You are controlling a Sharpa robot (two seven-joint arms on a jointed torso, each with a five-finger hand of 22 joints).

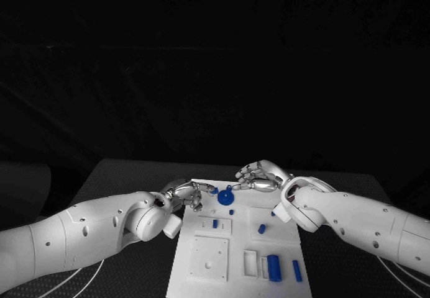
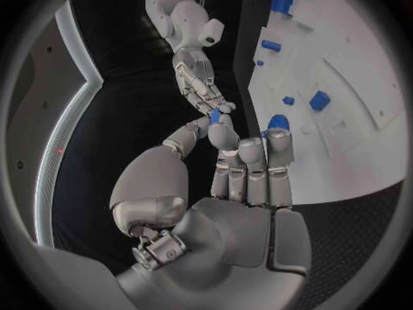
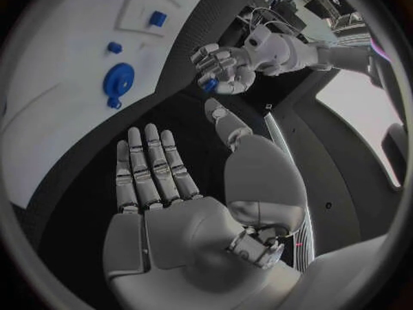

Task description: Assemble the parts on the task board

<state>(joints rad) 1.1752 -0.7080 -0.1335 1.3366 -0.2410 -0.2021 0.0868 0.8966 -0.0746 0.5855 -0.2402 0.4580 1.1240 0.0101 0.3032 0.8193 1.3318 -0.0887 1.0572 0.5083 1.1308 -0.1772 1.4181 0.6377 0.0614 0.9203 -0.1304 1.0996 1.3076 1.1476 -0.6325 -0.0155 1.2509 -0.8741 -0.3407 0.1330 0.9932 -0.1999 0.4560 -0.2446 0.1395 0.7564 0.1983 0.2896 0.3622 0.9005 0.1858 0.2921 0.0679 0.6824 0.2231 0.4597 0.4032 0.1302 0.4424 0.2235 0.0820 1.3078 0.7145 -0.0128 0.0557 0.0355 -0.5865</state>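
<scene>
Pinching a small blue piece [image 3: 209, 84] between its thumb and a fingertip, the left hand [image 1: 184, 196] sits over the far left corner of the white board [image 1: 210, 273], its other fingers bent, clear of the piece. Just beside those fingertips, towards the right hand, a round blue disc [image 1: 226, 198] lies flat on the board, roughly between the two hands. The right hand [image 1: 260, 177] hovers just past the disc, over the board's far edge. It is released and holds nothing. In its wrist view the fingers lie straight and side by side, and the thumb points towards the left hand, close to the held piece but apart from it. Nearer the robot than both hands, a short blue peg [image 1: 261, 228] stands on the board on the right hand's side. Nearer still, two long blue bars [image 1: 274, 268] lie side by side by the board's near right corner. The board rests on the black table [image 1: 125, 174].
</scene>
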